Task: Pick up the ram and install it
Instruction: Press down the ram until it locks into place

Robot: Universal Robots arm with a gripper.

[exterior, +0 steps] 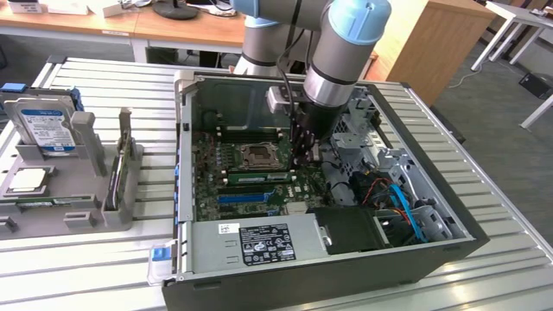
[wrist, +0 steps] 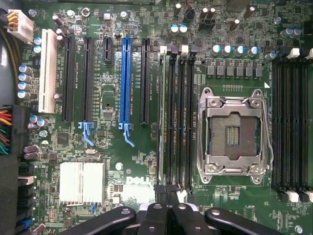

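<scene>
Briefly, by size:

Table (exterior: pixel 509 253): slatted metal, carried everything else.
PC case (exterior: pixel 328 288): lay on its side on table, side panel off, insides exposed.
Arm (exterior: pixel 346 58): gray w/ blue joint caps, reached down into case from above.
Mobo (exterior: pixel 212 194) (wrist: pixel 122 161): green, flat on case floor; looked straight down on in wrist view.
Gray fixture (exterior: pixel 78 217): sat on table just beside case, at exterior view's left.
PSU (exterior: pixel 259 243): silver box w/ black label, along near edge of case.
Hard drive (exterior: pixel 45 126): silver, blue-white label, stood tilted in the fixture.
CPU socket (exterior: pixel 258 154) (wrist: pixel 234 134): metal frame, between two banks of memory slots.
Blue slot (wrist: pixel 125 73): long, among black expansion slots, near the ram.
Gripper (exterior: pixel 304 155) (wrist: pixel 166 192): fingers pressed together, nothing between them; hung just over end of slot bank beside socket.
Ram (exterior: pixel 256 176) (wrist: pixel 162 122): green stick, appeared seated edge-up in outermost slot of that bank, on blue-slot side; apart from fingertips.
</scene>
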